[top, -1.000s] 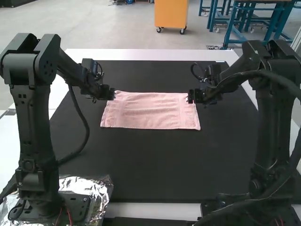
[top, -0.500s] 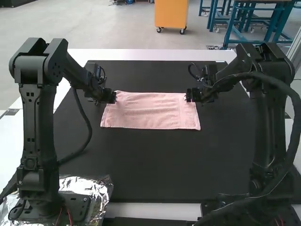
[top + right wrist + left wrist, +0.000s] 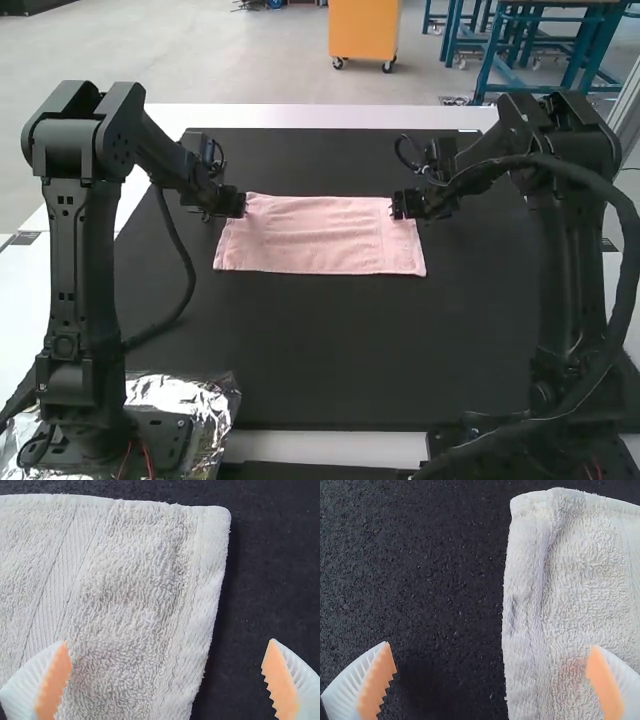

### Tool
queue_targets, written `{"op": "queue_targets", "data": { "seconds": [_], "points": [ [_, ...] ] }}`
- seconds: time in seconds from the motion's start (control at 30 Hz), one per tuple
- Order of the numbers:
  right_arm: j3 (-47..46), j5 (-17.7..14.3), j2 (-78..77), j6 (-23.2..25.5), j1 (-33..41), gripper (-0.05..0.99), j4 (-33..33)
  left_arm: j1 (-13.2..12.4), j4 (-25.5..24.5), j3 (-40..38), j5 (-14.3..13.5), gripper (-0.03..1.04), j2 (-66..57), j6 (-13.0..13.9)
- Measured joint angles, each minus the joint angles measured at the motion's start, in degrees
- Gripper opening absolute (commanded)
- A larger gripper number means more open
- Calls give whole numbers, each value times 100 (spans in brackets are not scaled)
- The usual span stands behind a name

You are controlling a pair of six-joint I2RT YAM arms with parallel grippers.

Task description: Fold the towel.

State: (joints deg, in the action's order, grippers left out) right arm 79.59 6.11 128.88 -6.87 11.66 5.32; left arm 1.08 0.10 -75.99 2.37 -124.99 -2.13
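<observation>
In the high view the pink towel [image 3: 320, 236] lies flat as a wide rectangle; whether it is folded I cannot tell. My left gripper [image 3: 240, 206] is at its far left corner, my right gripper [image 3: 398, 206] at its far right corner. In the left wrist view, the open left gripper [image 3: 490, 665] has one finger over the towel [image 3: 590, 580] and one over the black mat, the side edge between them. The right wrist view has the open right gripper [image 3: 167, 660] likewise straddling the towel's [image 3: 130, 590] other side edge.
A black mat [image 3: 330, 350] surrounds the towel on the white table [image 3: 310, 117]. Crumpled foil [image 3: 218, 400] lies around the left arm's base. Cables loop beside both arms.
Both arms have shifted a little: the left gripper slightly to the right and the right gripper slightly to the left, over the towel's corners. The towel has not moved.
</observation>
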Motion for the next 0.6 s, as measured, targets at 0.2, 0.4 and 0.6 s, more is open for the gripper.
{"op": "queue_targets", "data": {
  "seconds": [0.2,0.4,0.6],
  "points": [
    [0,107,17,-26,0,-2,4,17,0,-2,155,3,-57,57],
    [0,201,22,-46,-22,-2,26,0,42,-2,400,3,-59,81],
    [0,229,22,-46,-33,-2,28,-26,63,-2,520,3,-57,81]
  ]
}}
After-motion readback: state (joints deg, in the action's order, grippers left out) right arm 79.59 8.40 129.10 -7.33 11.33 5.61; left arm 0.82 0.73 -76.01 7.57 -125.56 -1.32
